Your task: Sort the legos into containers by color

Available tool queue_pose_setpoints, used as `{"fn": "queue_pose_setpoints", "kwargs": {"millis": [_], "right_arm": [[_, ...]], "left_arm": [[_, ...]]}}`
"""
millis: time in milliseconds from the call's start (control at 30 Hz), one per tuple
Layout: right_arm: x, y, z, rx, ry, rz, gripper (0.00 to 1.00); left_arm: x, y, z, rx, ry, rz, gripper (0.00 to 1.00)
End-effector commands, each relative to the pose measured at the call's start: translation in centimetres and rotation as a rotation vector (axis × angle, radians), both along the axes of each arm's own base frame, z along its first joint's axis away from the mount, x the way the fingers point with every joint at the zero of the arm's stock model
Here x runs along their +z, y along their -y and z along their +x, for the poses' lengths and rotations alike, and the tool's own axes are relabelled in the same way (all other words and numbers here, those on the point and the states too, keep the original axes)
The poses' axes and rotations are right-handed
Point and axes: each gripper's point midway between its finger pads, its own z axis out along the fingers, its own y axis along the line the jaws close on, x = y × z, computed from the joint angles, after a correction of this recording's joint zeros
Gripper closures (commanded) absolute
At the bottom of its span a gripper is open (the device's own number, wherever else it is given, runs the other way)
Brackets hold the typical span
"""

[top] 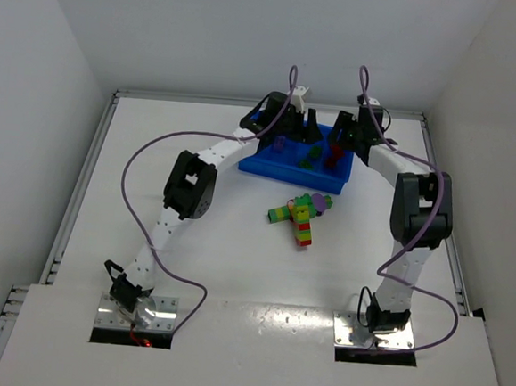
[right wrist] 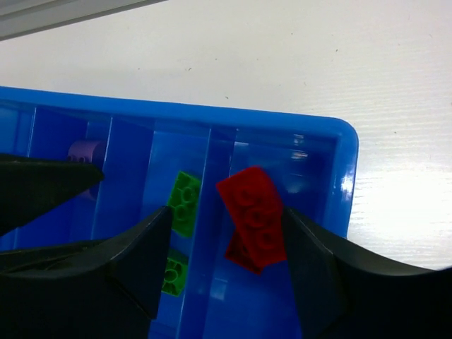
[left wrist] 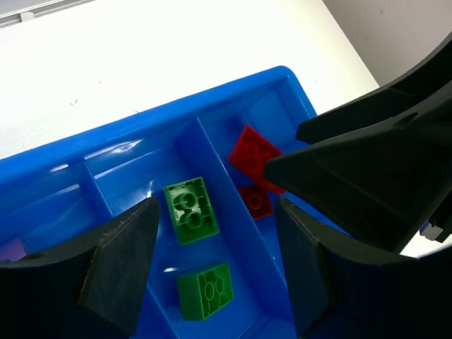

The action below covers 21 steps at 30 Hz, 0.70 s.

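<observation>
The blue tray [top: 262,167] of containers lies at the far middle of the table, both grippers above it. My left gripper [left wrist: 215,215] is open over a compartment holding two green legos [left wrist: 191,208] [left wrist: 205,291]; nothing is between its fingers. In the neighbouring end compartment lie red legos [left wrist: 251,152]. My right gripper [right wrist: 227,219] is open over that end compartment. A red lego [right wrist: 253,212] lies tilted on another red one, close against the right finger [right wrist: 311,275]. A purple lego [right wrist: 86,150] sits in a compartment further left. Multicoloured striped sticks [top: 301,212] lie on the table before the tray.
In the top view the left gripper [top: 299,127] and right gripper [top: 341,139] hang close together over the tray. The right arm's black body [left wrist: 381,162] fills the right side of the left wrist view. Raised rails [top: 89,180] edge the white table.
</observation>
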Motion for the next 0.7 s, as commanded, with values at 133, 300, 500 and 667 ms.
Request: {"fn": "queue_pose_setpoints", "kwargs": {"millis": [133, 300, 500, 667], "right_arm": [[10.7, -1.6, 0.5, 0.097, 0.24, 0.048, 0.34], [13.2, -3.7, -4.9, 0.311, 0.25, 0.061, 0.34], [11.2, -5.4, -15.9, 0.724, 0.153, -0.029, 0.34], [8.0, -5.0, -23.0, 0.899, 0.042, -0.043, 0.34]], "left_arm": [[8.3, 0.1, -0.9, -0.091, 0.143, -0.073, 0.28], [13.2, -1.9, -7.3, -0.345, 0.194, -0.109, 0.28], [11.2, -7.0, -17.0, -0.788, 0.218, -0.072, 0.28], [8.6, -9.1, -19.0, -0.908, 0.362, 0.066, 0.28]]}}
